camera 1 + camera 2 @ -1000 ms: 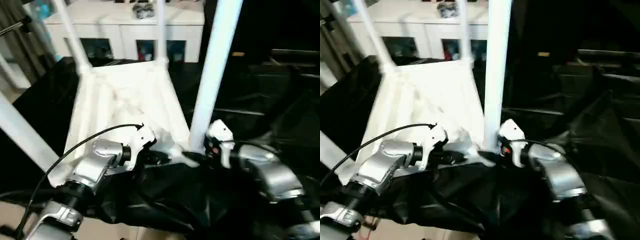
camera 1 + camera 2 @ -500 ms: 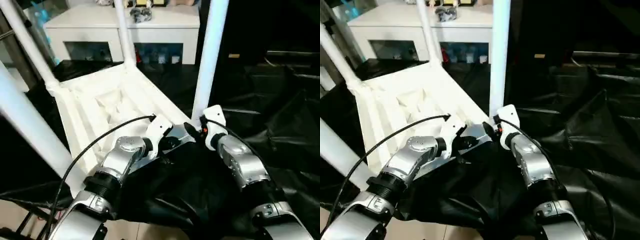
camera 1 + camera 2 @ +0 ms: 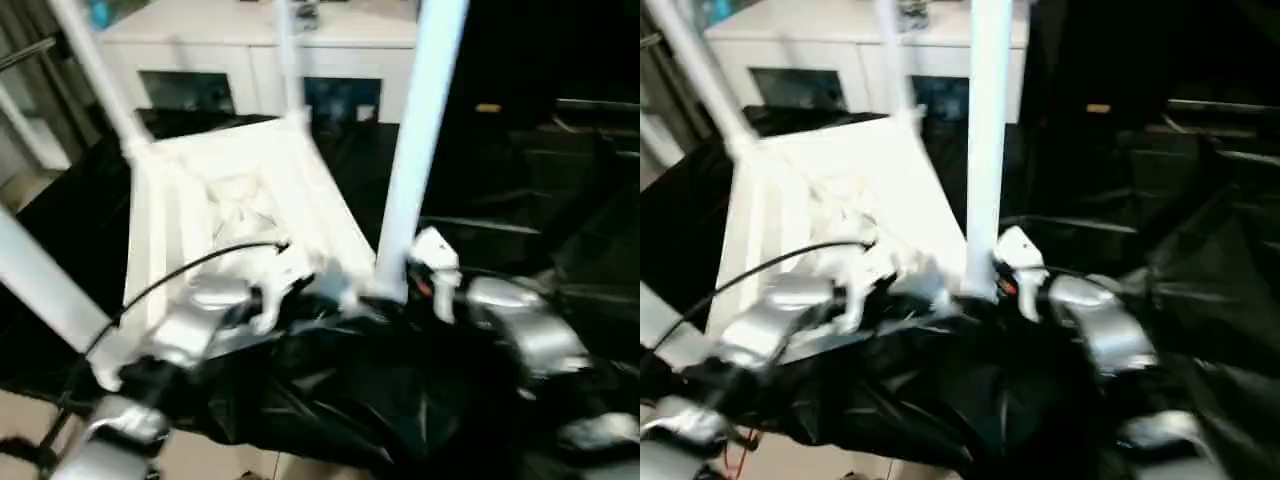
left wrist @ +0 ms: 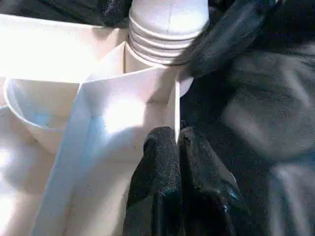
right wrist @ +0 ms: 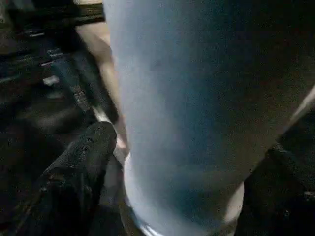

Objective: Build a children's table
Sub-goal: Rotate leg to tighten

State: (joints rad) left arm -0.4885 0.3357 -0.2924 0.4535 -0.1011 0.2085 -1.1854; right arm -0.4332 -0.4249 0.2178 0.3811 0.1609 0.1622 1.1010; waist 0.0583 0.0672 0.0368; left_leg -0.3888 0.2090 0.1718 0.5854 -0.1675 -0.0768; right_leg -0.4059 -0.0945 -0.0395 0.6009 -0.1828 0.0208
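- Tabletop [image 3: 240, 200] upside down on black sheet [image 3: 330, 400], ribs up; leg [image 3: 415, 150] upright in near-right corner socket, long axis vertical.
- Right gripper [image 3: 425, 285] nearer leg: fingers [image 5: 74, 182] wide apart either side of leg base, no squeeze seen.
- Left gripper [image 4: 177, 147] fingers pinched shut on rib by same socket.
- Left wrist view adds leg's ribbed end [image 4: 165, 42] seated in socket.

It looks like a lived-in room used as a test space. A white cabinet [image 3: 260, 45] with glass doors holds small trinkets (too blurred to identify), and black sheeting [image 3: 330, 400] drapes the bench.
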